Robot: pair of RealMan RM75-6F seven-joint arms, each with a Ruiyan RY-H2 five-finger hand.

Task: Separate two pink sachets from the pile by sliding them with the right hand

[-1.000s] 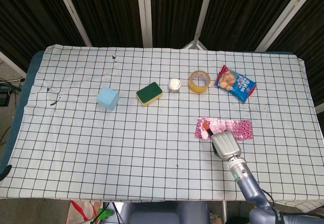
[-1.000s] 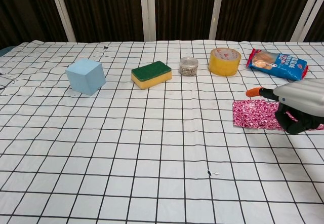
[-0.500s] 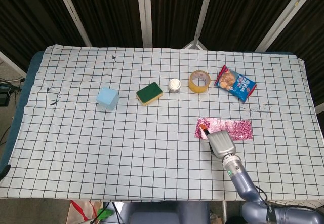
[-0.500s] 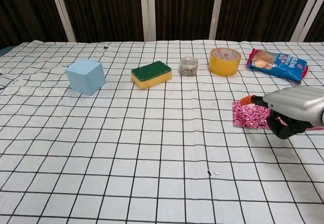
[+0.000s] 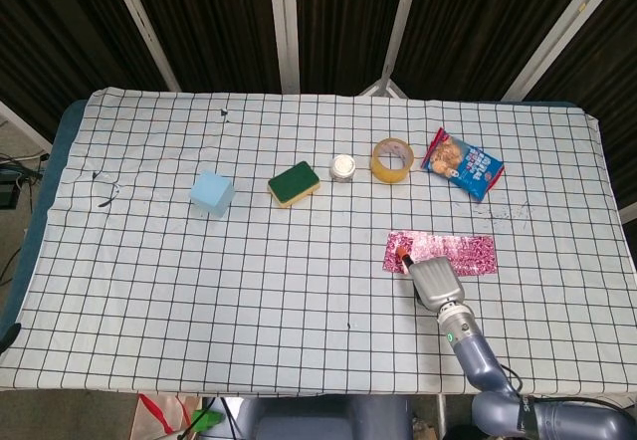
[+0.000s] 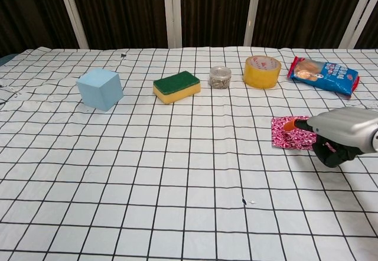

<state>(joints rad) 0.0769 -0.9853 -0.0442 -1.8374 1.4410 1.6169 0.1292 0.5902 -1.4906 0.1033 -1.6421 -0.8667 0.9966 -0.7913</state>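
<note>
The pile of pink sachets (image 5: 460, 252) lies flat on the checked cloth, right of centre, and shows as a pink strip (image 6: 288, 137) in the chest view. My right hand (image 5: 434, 281) sits at the pile's near left corner, reaching in from the front edge. Its orange fingertip (image 6: 289, 124) rests on the left end of the sachets, and the other fingers curl down under the silver back of the hand (image 6: 344, 132). The hand hides the right part of the pile in the chest view. My left hand is in neither view.
Along the back stand a blue cube (image 5: 212, 194), a green-and-yellow sponge (image 5: 294, 183), a small jar (image 5: 343, 168), a yellow tape roll (image 5: 392, 159) and a snack packet (image 5: 463, 164). The table's front edge (image 5: 328, 394) lies several squares nearer me than the hand.
The right hand has shifted a little left and lowered, bringing its orange fingertip down onto the left end of the sachets. The pile itself has not visibly moved.
</note>
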